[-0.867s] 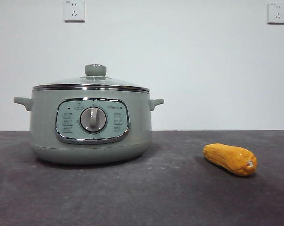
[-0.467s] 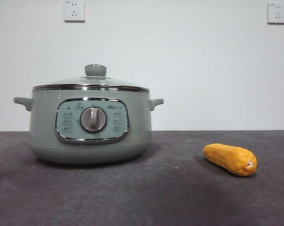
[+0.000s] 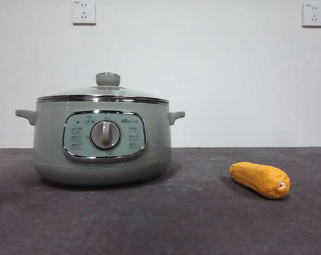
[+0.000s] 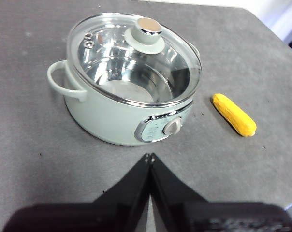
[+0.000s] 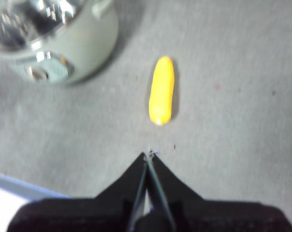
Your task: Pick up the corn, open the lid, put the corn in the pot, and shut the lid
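Lid [image 3: 103, 93] on pot [image 3: 99, 143] | corn [image 3: 260, 179] apart on table [image 3: 160, 223] | left hand [image 4: 149, 157], right hand [image 5: 149, 154] closed, empty

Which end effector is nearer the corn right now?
Right. The right end effector hangs directly facing the corn; the left end effector faces the pot, corn off to its side.

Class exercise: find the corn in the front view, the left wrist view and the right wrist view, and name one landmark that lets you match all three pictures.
Front view: the corn lies on the table, lower right, apart from the pot.
Left wrist view: it lies at centre right, beside the pot's dial side.
Right wrist view: it lies at upper centre, beyond the shut right hand.
Shared landmark: the pot's silver dial.
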Robot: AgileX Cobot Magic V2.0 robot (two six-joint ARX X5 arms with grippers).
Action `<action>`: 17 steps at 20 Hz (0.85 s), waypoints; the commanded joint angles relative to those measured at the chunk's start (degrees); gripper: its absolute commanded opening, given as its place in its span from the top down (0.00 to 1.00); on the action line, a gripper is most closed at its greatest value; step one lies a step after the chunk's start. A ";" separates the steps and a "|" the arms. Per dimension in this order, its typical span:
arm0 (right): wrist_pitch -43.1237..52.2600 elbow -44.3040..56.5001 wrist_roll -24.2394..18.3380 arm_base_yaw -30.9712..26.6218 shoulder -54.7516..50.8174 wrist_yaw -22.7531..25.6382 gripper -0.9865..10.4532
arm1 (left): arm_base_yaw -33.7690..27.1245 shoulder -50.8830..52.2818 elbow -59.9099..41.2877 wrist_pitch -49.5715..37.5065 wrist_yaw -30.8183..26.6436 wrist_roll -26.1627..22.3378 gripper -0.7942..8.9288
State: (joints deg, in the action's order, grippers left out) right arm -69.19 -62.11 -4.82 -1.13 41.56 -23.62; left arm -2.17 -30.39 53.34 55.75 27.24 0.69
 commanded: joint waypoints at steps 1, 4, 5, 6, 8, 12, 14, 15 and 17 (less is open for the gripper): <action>-0.39 -1.01 -1.88 0.04 1.18 -0.24 0.92 | 0.81 -1.51 1.01 1.03 0.22 -2.51 0.92; -0.31 -1.36 -1.75 0.04 1.79 -0.24 0.91 | 1.49 -3.06 1.62 1.62 0.26 -2.45 0.92; -0.17 -1.40 -1.25 0.04 1.79 -0.22 0.90 | 1.49 -3.37 1.62 1.66 0.44 -2.32 0.89; -0.04 -1.40 -1.14 0.04 1.79 -0.22 0.85 | 1.49 -3.58 1.62 1.60 1.01 -2.21 0.77; 0.02 -1.40 -1.11 0.04 1.79 -0.24 0.62 | 1.49 -4.00 1.62 1.42 1.88 -1.01 0.41; 0.57 -1.40 -0.79 0.04 2.40 -1.64 0.39 | 1.49 -4.94 1.62 0.96 5.64 -0.52 0.31; 1.49 -1.40 0.17 0.04 3.89 -2.97 0.39 | 1.49 -5.35 1.62 0.15 6.69 -0.52 0.31; 2.10 -1.40 0.31 0.04 4.87 -3.56 0.39 | 1.49 -5.42 1.62 -0.22 7.26 -0.52 0.31; 3.43 -1.40 0.46 0.26 7.39 -5.14 0.39 | 1.49 -5.60 1.64 -0.96 7.87 -0.52 0.31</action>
State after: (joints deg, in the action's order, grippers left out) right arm -66.15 -63.22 -4.69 -0.93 48.88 -28.38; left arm -0.91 -36.03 54.76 55.16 34.76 0.08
